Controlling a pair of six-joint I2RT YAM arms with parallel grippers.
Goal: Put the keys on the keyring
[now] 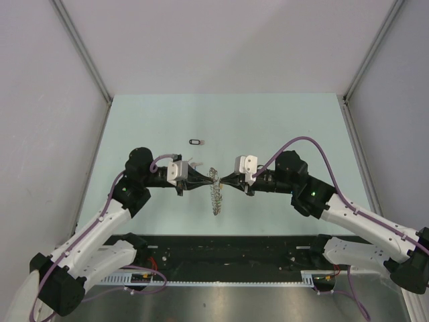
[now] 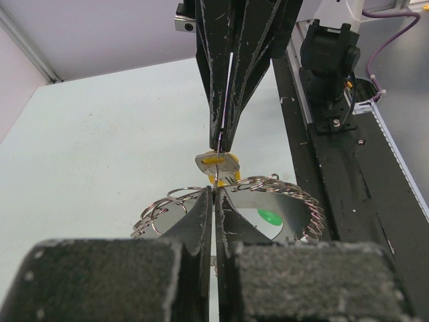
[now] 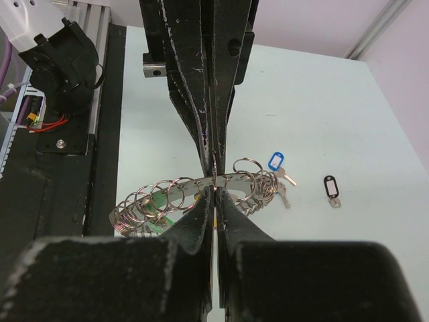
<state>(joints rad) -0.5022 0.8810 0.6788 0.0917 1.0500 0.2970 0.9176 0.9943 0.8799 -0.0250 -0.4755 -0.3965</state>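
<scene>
Since both claws are pressed together tip to tip at the centre of the top view, my left claw (image 1: pixel 204 180) nipping the keyring (image 1: pixel 215 191), which stays stiff between them over the bench (image 1: pixel 281 127), and my right claw (image 1: pixel 226 180) apparently pinching the yellow-tagged key (image 2: pixel 218 163), I judge this threading needs tiny moves. I'd hold the left rigid and work the key onto one small split loop without tugging, because the stiff ring could slip free.

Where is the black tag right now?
In the top view the black tag lies alone on the table, left of centre, just beyond the left arm and apart from the keyring.
</scene>
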